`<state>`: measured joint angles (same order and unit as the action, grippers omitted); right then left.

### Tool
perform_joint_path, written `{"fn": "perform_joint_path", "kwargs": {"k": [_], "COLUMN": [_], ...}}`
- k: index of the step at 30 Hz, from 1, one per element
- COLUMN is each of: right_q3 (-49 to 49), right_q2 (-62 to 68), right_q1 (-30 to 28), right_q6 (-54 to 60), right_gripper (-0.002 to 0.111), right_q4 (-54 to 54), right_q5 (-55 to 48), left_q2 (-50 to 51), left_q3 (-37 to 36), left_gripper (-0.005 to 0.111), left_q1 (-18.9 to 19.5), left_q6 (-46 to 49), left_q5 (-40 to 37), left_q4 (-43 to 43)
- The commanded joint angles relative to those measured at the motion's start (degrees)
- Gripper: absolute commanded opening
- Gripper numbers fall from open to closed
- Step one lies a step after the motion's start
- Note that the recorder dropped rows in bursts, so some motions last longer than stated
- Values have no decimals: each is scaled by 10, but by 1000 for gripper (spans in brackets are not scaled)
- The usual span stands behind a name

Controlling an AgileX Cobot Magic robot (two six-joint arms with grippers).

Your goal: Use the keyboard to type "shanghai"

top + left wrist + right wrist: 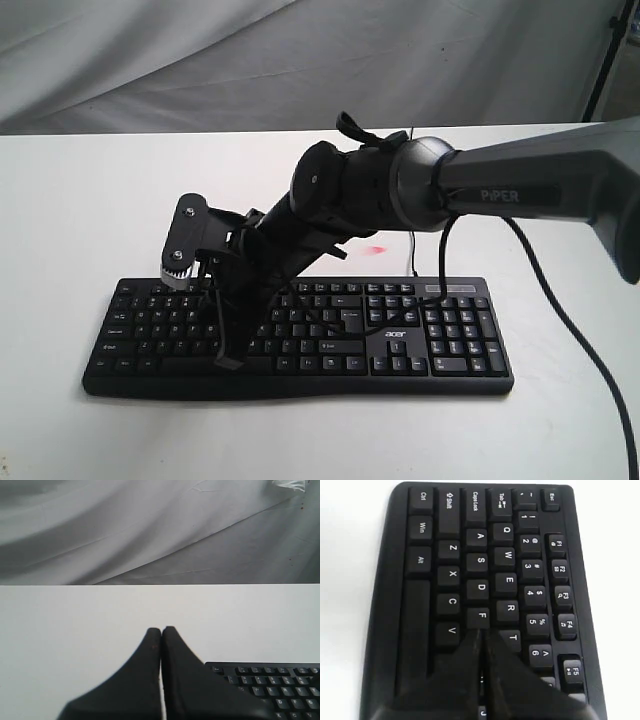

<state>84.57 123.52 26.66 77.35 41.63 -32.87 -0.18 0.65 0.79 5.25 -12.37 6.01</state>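
keyboard (400, 345) lies flat on the near part of the white table (80, 180), long side across the exterior view, acer logo on its right half. right gripper (481, 634) is down over the left half, fingers pinched tight together with nothing between them, tips right next to the f key. can't tell if any key is actually being pressed. right arm (540, 185) reaches in from the right. left gripper (161, 630) is pinched together too, holding nothing, over the table beside a keyboard corner. grey cloth (200, 60) hangs at the back.
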Motion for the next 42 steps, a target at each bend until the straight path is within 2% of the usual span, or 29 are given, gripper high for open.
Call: {"fn": "perform_joint_path", "kwargs": {"k": [1,11,30,42], "right_q3": [-1,-1,4,113], "right_q2": [-5,-5,-1,65], "right_q1": [1,3,42,48], "right_q6": [4,6,34,23], "right_gripper": [0,0,0,0], "right_q4": [8,41,101,117], "right_q5": [2,6,70,9], "left_q2": [2,2,2,2], "left_q3": [0,0,0,0], "left_gripper": [1,1,1,1], "left_q1": [-2,-2,-2,-2], "left_q6": [-1,-1,-1,-1], "left_q5": [1,1,1,1], "left_q4": [2,2,2,2]}}
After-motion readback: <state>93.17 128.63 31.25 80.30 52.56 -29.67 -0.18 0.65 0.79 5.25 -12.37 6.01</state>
